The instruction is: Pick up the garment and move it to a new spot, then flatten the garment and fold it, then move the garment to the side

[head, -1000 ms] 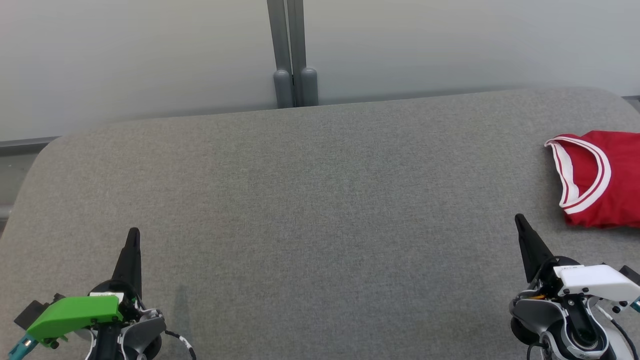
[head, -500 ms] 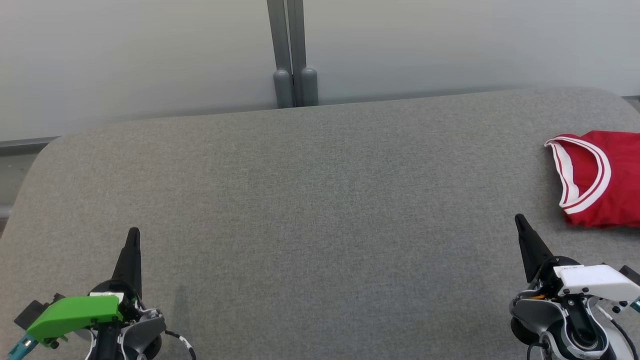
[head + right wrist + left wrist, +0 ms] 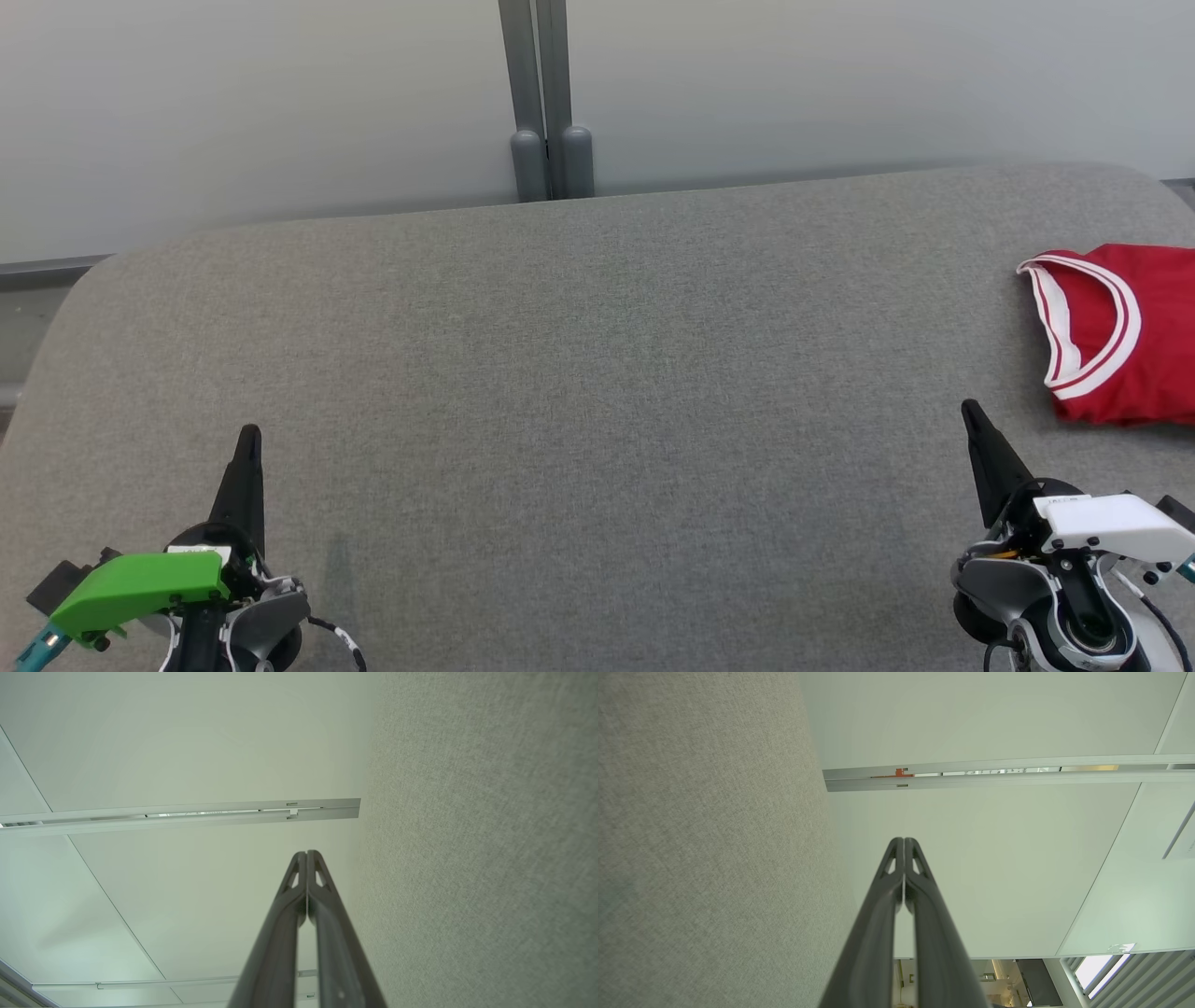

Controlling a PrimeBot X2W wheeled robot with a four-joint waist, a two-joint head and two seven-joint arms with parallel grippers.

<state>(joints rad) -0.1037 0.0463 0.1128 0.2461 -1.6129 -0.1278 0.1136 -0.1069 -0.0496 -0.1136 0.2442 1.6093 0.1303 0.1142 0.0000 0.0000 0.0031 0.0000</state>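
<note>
The garment (image 3: 1144,345), red with a white striped collar, lies folded at the far right of the grey table (image 3: 597,373), partly cut off by the frame's edge. My right gripper (image 3: 971,411) rests at the lower right, shut and empty, its tip a short way left of and below the garment. At the lower left my left gripper (image 3: 248,435) is also shut with nothing in it. In the left wrist view the left gripper (image 3: 903,841) has both fingers pressed together. The right gripper (image 3: 306,853) looks the same in the right wrist view.
A pale wall runs behind the table, with a grey post (image 3: 546,103) at its middle. The table's far corners are rounded. Grey fabric surface (image 3: 705,840) fills one side of each wrist view.
</note>
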